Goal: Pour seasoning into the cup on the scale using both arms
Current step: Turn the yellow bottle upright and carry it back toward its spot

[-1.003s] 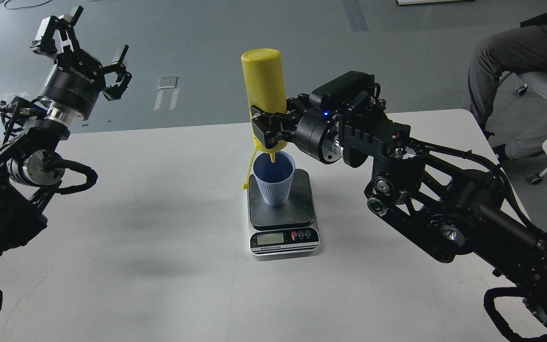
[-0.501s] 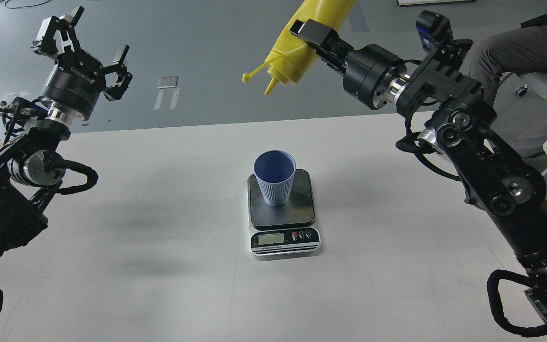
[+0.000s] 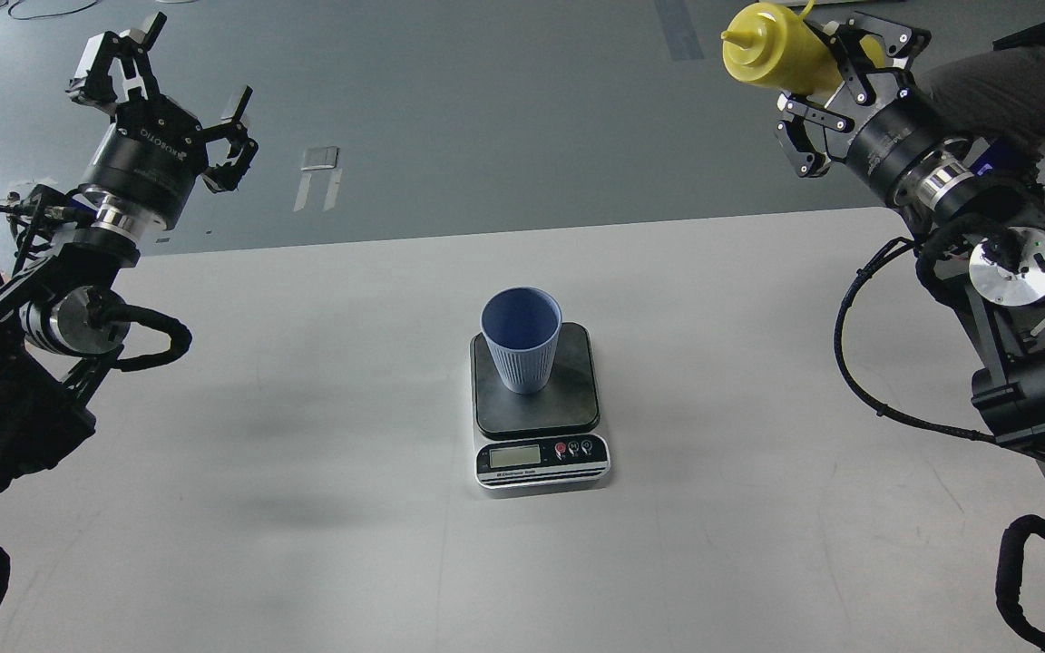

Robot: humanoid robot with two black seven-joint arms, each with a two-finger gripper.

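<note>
The light blue ribbed cup (image 3: 521, 337) stands upright on the dark platform of the small digital scale (image 3: 539, 458) at the table's middle. My right gripper (image 3: 835, 77) is raised at the upper right, far above and right of the cup, shut on the yellow seasoning bottle (image 3: 772, 50), which lies about level with its nozzle pointing left. My left gripper (image 3: 160, 86) is raised at the upper left, open and empty, its fingers spread.
The white table (image 3: 305, 472) spans the view. A seated person (image 3: 1021, 100) is at the far right beyond the table. A small grey object (image 3: 320, 159) lies on the floor behind.
My right arm lifted the bottle off the cup, swung it up and right, and turned it from nozzle-down to about level. The left arm barely moved.
</note>
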